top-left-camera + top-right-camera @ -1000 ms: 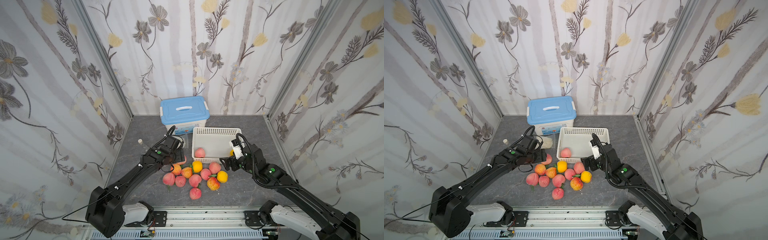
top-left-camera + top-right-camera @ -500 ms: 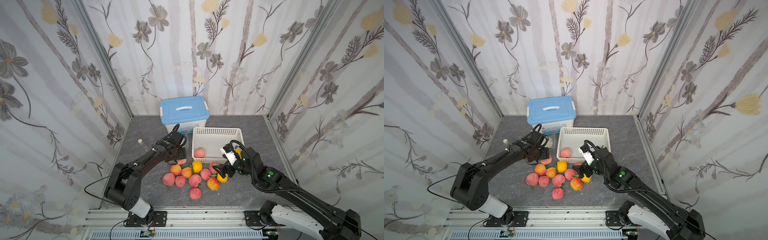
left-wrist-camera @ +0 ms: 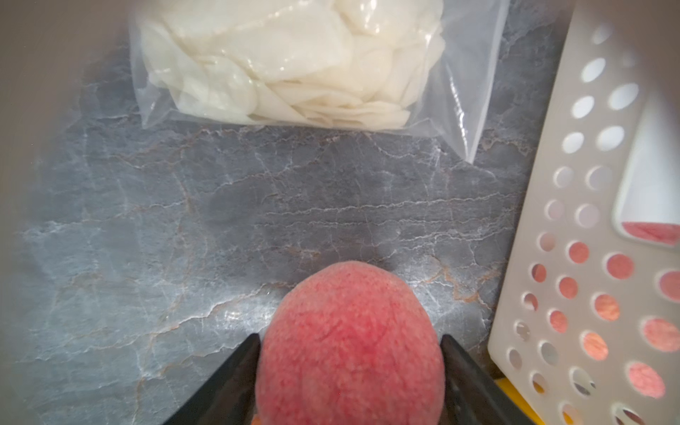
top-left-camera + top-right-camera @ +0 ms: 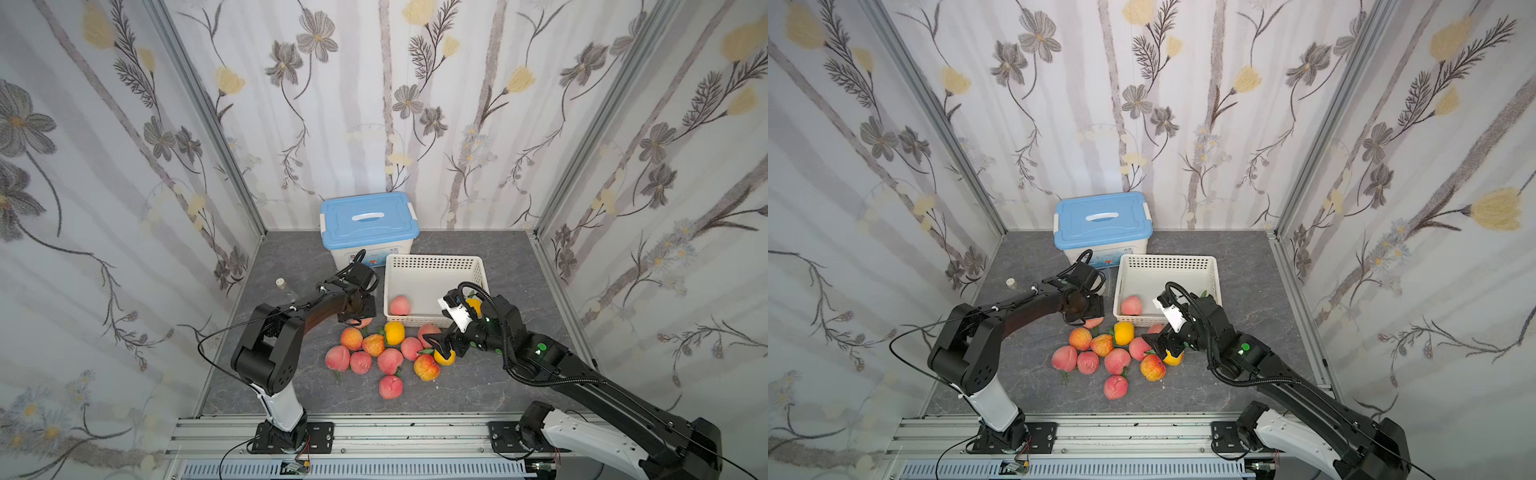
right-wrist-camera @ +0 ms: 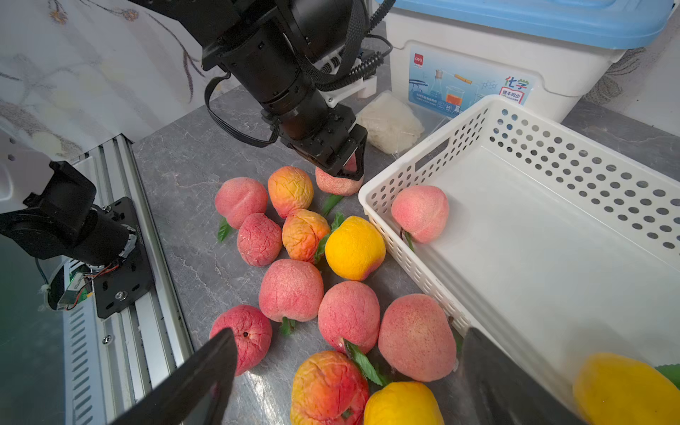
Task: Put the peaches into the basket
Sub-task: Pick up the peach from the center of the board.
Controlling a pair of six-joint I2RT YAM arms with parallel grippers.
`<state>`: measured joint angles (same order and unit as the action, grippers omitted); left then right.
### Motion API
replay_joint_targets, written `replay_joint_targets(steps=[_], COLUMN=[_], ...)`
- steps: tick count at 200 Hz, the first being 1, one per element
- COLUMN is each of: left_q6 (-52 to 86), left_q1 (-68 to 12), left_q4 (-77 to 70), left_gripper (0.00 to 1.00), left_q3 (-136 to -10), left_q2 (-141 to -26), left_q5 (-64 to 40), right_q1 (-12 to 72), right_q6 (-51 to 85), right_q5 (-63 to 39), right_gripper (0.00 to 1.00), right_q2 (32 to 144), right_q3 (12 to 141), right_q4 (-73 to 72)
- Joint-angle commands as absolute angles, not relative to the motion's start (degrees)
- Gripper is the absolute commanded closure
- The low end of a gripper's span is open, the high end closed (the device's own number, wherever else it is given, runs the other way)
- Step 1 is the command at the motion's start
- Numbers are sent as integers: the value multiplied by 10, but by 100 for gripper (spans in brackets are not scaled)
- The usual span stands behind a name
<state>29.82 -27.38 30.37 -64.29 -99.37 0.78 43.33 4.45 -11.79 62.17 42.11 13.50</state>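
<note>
Several peaches (image 4: 390, 359) lie in a heap on the grey table in front of the white basket (image 4: 434, 262). In the basket are a pink peach (image 4: 400, 305) and a yellow peach (image 5: 622, 390). My left gripper (image 4: 357, 318) points down at the basket's near left corner. In the left wrist view its fingers (image 3: 243, 368) press both sides of a pink peach (image 3: 349, 368), which rests on the table. My right gripper (image 5: 346, 371) is open, low over the heap's right end, above a yellow peach (image 5: 403, 404) and an orange-red peach (image 5: 329, 386).
A white box with a blue lid (image 4: 368, 216) stands behind the basket. A clear bag of white slices (image 5: 390, 123) lies between box and left gripper. A small capped bottle (image 4: 281, 283) stands at the left. The metal rail (image 4: 374, 432) runs along the front.
My left gripper has narrowed onto the pink peach by the basket's corner. My right gripper has come down and to the left, from the basket's front edge to above the heap.
</note>
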Motion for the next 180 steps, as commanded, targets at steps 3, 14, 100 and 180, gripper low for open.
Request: replay_joint_targets(steps=[3,14,100,180], left_q6=[295,295,292,215], left_q1=[-274,-273,-277,-380], left_q4=[293,292,299,362], left_gripper=[30,31,36,34], left_q3=[-641,-639,-641,-839], left_q2=[-997,-996,-927,-972], left_q5=[2,3,9,52], right_q1=[435,436,447,446], right_q6=[31,31,20,58], right_q5=[-117,-120,-145,-26], right_gripper=[5,5,5,5], right_q2=[625,626,622,598], right_q3=[427,429,433,441], right_q4=[130,133,140,160])
